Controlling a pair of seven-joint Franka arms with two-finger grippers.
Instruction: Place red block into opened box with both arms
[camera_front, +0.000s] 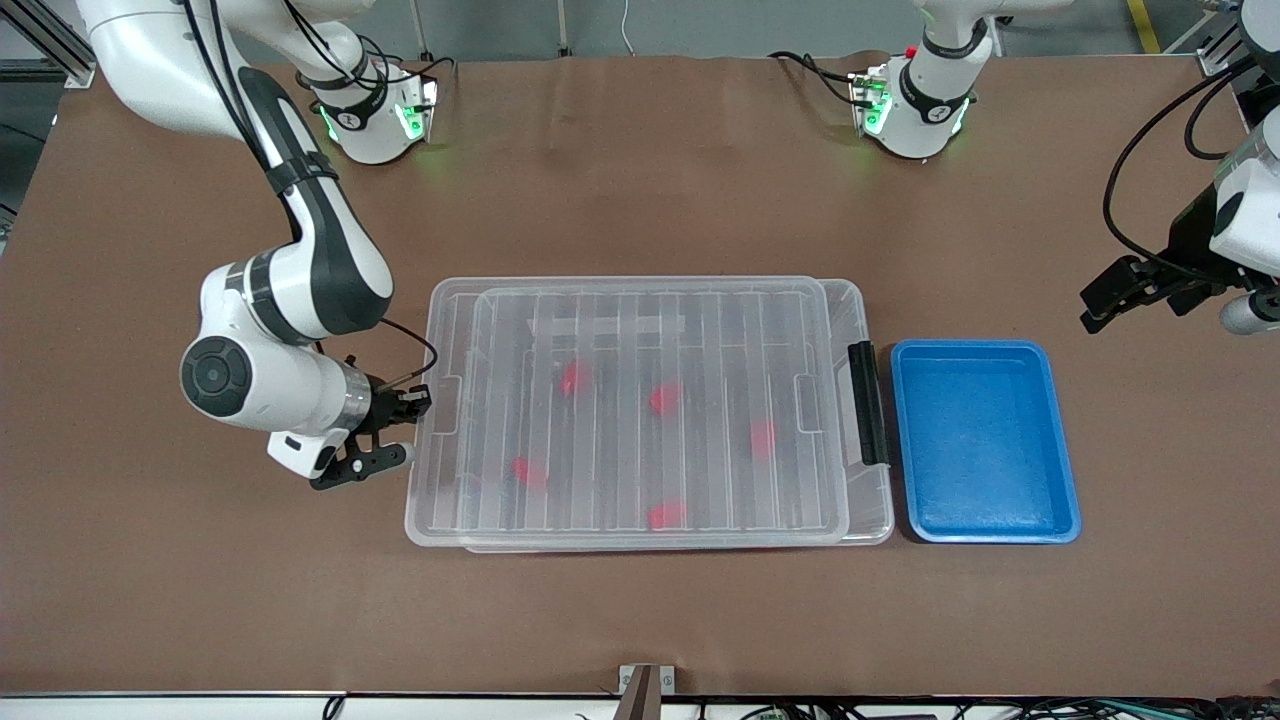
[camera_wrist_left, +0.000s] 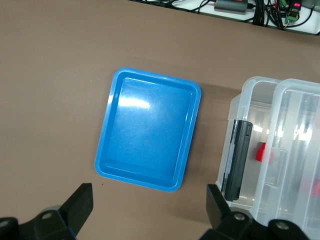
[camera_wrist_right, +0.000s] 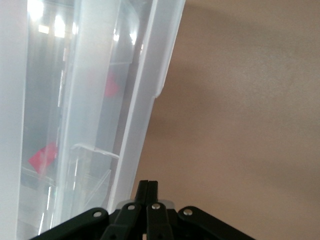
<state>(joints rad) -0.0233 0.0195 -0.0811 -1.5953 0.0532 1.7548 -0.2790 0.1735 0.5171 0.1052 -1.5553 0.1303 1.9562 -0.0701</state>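
The clear box (camera_front: 876, 520) lies mid-table with its ribbed lid (camera_front: 650, 330) on it, shifted a little toward the right arm's end. Several red blocks lie inside under the lid, one of them here (camera_front: 665, 397); I cannot tell which is the task's red block. My right gripper (camera_front: 420, 400) is shut, its fingertips (camera_wrist_right: 148, 186) at the rim of the box's short end (camera_wrist_right: 145, 100) toward the right arm's end. My left gripper (camera_front: 1100, 300) hangs open and holds nothing, over the table beside the blue tray. In the left wrist view the left gripper (camera_wrist_left: 148, 200) shows bare table between its fingers.
A shallow blue tray (camera_front: 985, 530) (camera_wrist_left: 107, 150) with nothing in it sits beside the box's black handle (camera_front: 868, 400) (camera_wrist_left: 236, 160), toward the left arm's end. Both arm bases stand along the table edge farthest from the front camera.
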